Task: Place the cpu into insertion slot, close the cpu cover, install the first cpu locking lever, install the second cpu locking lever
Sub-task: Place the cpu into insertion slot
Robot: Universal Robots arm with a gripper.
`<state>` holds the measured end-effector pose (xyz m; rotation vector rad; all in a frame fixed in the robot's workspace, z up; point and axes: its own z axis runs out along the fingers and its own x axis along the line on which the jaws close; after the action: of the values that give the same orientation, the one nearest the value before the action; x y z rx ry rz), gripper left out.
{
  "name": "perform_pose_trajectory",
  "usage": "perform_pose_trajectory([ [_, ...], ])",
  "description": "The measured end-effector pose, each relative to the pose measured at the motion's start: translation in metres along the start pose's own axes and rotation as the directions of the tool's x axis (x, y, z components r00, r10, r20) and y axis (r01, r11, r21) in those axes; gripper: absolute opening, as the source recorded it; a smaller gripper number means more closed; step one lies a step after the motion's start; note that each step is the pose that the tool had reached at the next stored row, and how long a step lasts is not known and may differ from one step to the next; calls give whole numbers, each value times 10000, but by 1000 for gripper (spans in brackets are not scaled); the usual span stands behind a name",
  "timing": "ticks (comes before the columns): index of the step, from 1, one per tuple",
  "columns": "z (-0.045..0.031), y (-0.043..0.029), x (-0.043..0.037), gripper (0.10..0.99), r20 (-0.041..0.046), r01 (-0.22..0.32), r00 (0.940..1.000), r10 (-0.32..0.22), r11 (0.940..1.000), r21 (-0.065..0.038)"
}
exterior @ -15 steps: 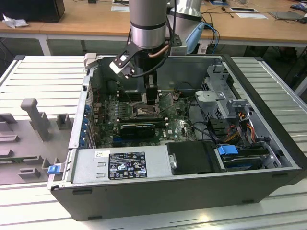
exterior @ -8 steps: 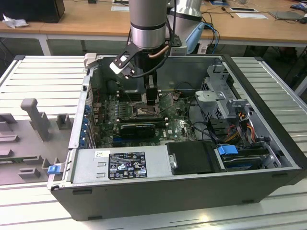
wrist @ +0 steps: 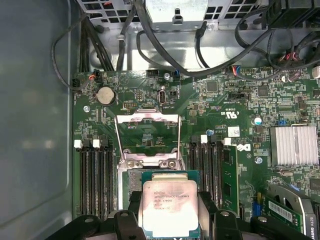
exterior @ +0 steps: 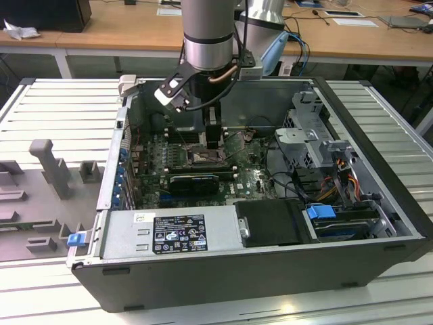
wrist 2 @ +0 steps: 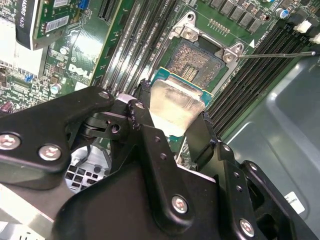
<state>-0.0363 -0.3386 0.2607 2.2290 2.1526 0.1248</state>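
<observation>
though the arm hides part of the exterior view, i can see the tool (exterior: 205, 143) down inside the open case (exterior: 379, 223), which lies on the ridged tabletop (exterior: 54, 101). in the second wrist view its two black fingers (wrist 2: 144, 112) are spread wide and pinch one cpu (wrist 2: 177, 100) by opposite edges, with the silvery lid facing up. the cpu hangs over one edge of the slot (wrist 2: 195, 60) and is not seated: most of the slot's dark contact field lies bare beyond it. i cannot tell whether the chip's edge touches the slot's rim.

counting what i have: one slot, and one cover (wrist: 148, 116). in the first wrist view the cover is swung up off the slot on its hinge, and green board shows through its square window. one thin lever (wrist 2: 275, 54) runs out from a corner of the slot, standing raised off the board. two banks of memory slots (wrist: 97, 180) flank the slot, one on each side. on the board i also count one round battery (wrist: 105, 95) and one finned heatsink (wrist: 293, 145).
</observation>
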Motion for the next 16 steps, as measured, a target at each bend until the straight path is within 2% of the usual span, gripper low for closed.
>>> perform_pose_trajectory([
  [8, 32, -21, 16, 529, -54, -3, 10000, 3, 10000, 1],
  [11, 92, -40, 48, 529, -55, -4, 10000, 4, 10000, 2],
  [15, 280, -82, 74, 529, -69, 174, 9998, -174, 9998, 7],
  [16, 347, -125, 77, 529, -71, 181, 9998, -181, 9998, 7],
])
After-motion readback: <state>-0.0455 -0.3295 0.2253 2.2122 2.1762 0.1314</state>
